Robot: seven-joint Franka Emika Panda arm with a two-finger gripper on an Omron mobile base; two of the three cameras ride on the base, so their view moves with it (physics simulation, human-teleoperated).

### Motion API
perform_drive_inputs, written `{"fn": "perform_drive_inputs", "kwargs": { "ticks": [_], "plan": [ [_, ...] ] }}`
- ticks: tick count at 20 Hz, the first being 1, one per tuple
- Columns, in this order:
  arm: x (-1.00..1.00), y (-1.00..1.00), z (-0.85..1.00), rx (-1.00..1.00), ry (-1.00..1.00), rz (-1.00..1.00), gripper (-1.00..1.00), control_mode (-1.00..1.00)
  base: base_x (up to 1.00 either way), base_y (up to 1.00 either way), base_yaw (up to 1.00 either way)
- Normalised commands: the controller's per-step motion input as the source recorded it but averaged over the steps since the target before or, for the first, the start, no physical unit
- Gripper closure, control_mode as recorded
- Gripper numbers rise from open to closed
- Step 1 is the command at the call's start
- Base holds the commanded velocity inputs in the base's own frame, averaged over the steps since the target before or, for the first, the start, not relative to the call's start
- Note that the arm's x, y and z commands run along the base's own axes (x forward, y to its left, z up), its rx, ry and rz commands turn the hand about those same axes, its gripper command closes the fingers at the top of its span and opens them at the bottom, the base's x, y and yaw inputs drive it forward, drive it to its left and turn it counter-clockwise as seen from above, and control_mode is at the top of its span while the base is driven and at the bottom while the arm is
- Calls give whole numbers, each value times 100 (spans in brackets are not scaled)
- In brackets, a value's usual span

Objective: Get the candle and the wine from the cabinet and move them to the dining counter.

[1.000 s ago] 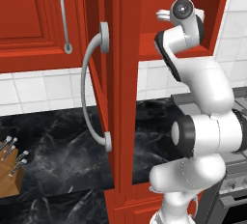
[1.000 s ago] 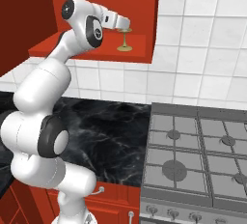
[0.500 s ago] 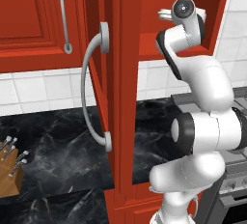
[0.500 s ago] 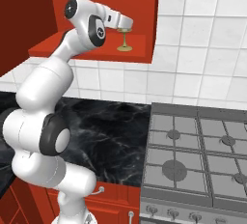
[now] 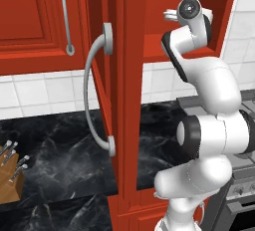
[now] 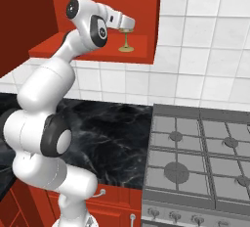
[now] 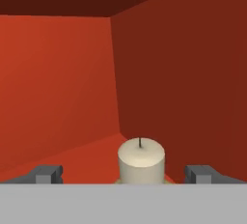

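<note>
The candle (image 7: 141, 160), a cream-white stub with a dark wick, stands on a brass candlestick in the red cabinet (image 7: 58, 83), right between my two finger tips. My gripper (image 7: 126, 174) is open, one tip on each side of the stub and both apart from it. From the right base view, the gripper (image 6: 128, 24) reaches into the open cabinet (image 6: 88, 50) and covers the stub; the brass candlestick (image 6: 126, 42) shows below it on the shelf. The wine and the dining counter are out of view.
The open cabinet door with its long curved silver handle (image 5: 97, 93) stands left of the arm. A black marble worktop (image 6: 112, 133) runs below, with a gas hob (image 6: 200, 157) to the right. A knife block (image 5: 10, 180) sits at the far left.
The hand has slid a little deeper into the cabinet, over the candle. The jaws have stayed wide.
</note>
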Motion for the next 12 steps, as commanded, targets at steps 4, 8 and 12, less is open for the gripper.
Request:
{"fn": "perform_drive_inputs", "kwargs": {
  "ticks": [4, 8, 12],
  "plan": [
    [8, 0, 0, 0, 0, 0, -100, -100, 0, 0, 0],
    [11, 0, 0, 0, 0, 0, -100, -100, 0, 0, 0],
    [8, 0, 0, 0, 0, 0, -100, -100, 0, 0, 0]
  ]
}}
